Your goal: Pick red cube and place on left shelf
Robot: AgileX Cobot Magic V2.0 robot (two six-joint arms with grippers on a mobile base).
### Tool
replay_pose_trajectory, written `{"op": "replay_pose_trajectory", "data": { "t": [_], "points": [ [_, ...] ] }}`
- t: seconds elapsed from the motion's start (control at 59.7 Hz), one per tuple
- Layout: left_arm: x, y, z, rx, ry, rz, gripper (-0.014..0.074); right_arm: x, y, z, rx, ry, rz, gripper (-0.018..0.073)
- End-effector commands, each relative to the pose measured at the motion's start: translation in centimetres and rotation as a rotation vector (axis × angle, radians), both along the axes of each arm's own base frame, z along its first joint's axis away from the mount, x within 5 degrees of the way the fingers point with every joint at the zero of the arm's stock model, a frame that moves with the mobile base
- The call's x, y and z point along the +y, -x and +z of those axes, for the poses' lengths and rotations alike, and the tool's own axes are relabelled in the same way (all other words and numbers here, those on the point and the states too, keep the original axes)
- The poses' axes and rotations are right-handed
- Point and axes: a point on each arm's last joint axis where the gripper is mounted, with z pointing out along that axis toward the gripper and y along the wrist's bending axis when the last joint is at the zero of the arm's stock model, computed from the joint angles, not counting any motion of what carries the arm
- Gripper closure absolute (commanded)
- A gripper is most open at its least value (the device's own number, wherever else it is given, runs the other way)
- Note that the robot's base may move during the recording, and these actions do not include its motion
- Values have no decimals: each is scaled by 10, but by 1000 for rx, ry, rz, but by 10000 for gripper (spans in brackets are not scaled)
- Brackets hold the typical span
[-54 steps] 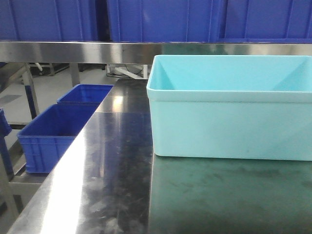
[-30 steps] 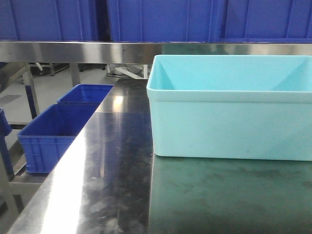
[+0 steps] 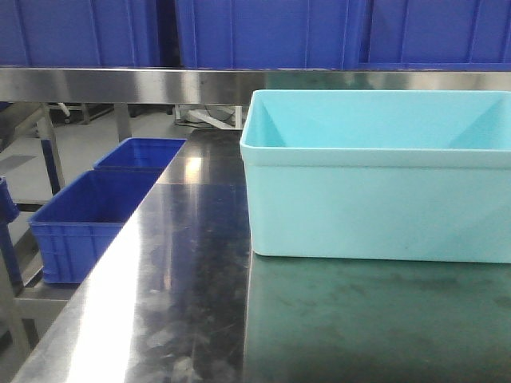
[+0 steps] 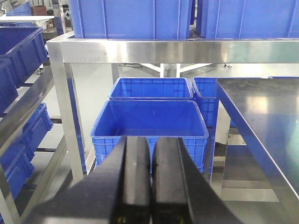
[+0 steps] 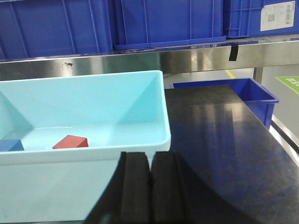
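The front view shows only a pale tub [image 3: 375, 199] on the steel worktop [image 3: 184, 303], its floor hidden.

The left wrist view shows the left tool [image 4: 152, 147] pressed together, with blue crates [image 4: 149, 119] mid-frame.

The right wrist view shows the right tool [image 5: 150, 161] pressed together. It alone reveals the red cube [image 5: 71, 141] inside the tub, at lower left.

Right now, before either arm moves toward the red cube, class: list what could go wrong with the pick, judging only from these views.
1. The right gripper is shut and sits low in front of the near wall of the turquoise bin. Driving straight ahead would likely strike that wall.
2. The red cube lies near a blue block, so a wide or off-centre grasp might nudge or catch the block instead.
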Motion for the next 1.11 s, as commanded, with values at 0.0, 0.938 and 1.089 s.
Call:
{"op": "replay_pose_trajectory", "data": {
  "t": [0.0,0.938,1.089],
  "points": [
    [0,0,1,-80,9,-5,495,0,3,15,-129,15,-4,505],
    [0,0,1,-80,9,-5,495,-5,-72,106,1,7,-5,505],
    [0,0,1,-80,9,-5,495,-8,-116,137,21,5,-5,505]
  ]
}}
